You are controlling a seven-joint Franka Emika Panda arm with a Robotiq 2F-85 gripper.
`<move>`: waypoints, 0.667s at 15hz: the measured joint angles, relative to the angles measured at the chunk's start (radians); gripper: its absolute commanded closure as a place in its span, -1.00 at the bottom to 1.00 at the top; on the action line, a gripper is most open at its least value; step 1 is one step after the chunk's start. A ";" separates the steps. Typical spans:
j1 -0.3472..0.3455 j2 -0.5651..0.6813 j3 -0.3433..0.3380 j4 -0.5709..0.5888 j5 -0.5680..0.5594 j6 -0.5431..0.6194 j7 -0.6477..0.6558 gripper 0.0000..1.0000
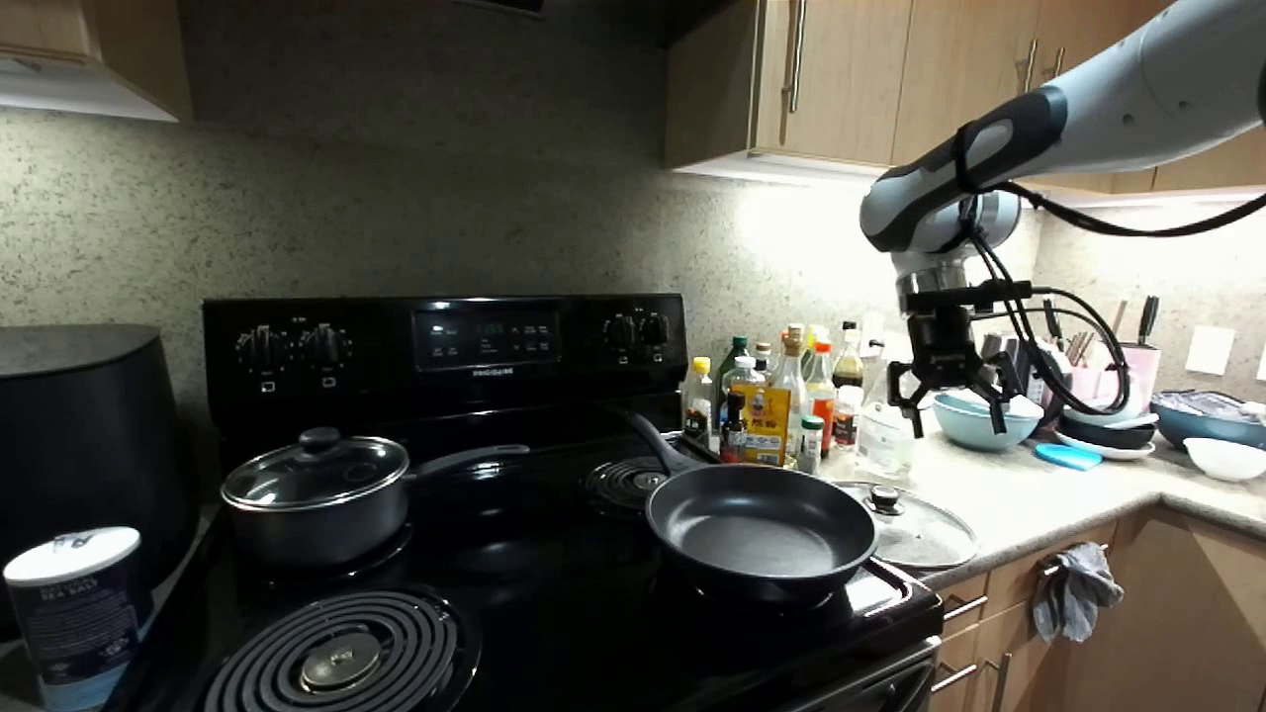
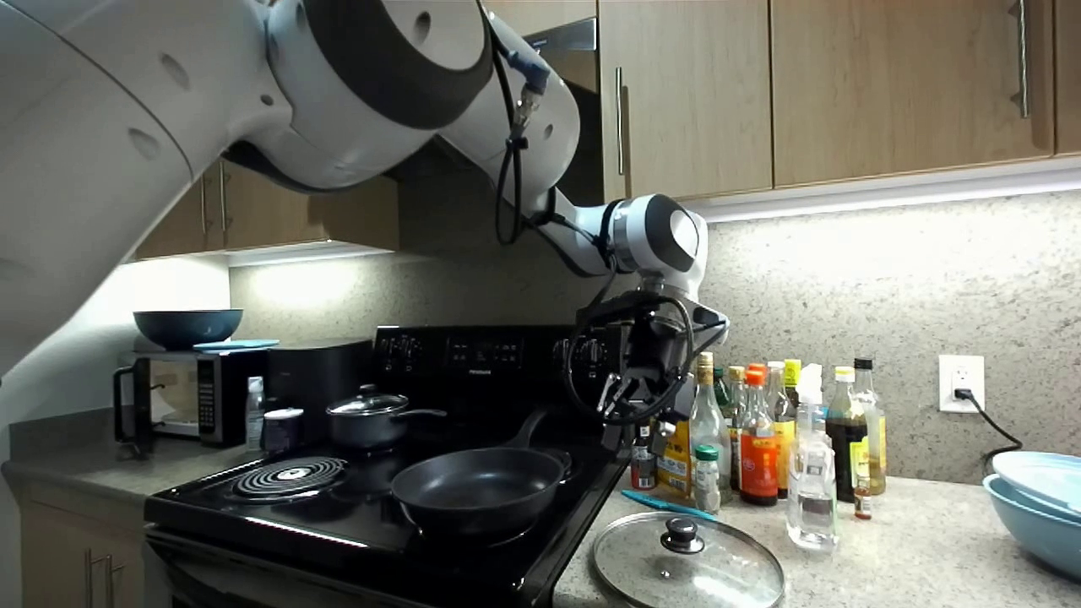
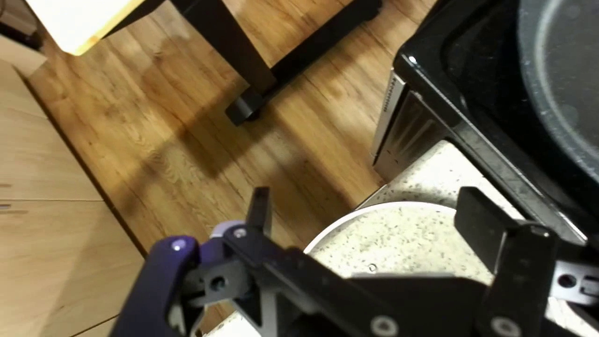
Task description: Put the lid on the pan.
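The glass lid (image 1: 930, 532) with a metal rim and black knob lies flat on the counter beside the stove. It also shows in an exterior view (image 2: 642, 561) and, partly hidden by the gripper, in the wrist view (image 3: 398, 234). Its knob is hidden there. The wide black pan (image 1: 762, 524) sits on the stove's front burner near the lid, uncovered. It also shows in an exterior view (image 2: 477, 485) and at the wrist view's right edge (image 3: 575, 79). My gripper (image 1: 957, 423) is open and empty, raised well above the counter and the lid (image 3: 365, 201).
A smaller pot (image 1: 316, 504) with its own glass lid stands on a back burner. Several bottles (image 2: 760, 447) and a clear spray bottle (image 2: 812, 490) stand behind the lid. Blue bowls (image 1: 974, 420) stand farther along the counter. The pan's handle (image 1: 648, 435) points back.
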 measured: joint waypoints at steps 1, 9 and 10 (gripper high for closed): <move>-0.003 0.038 -0.001 0.043 -0.020 -0.024 -0.018 -1.00; -0.002 0.069 -0.002 0.069 -0.018 0.026 -0.008 -1.00; -0.002 0.075 -0.002 0.069 -0.014 0.069 0.003 -1.00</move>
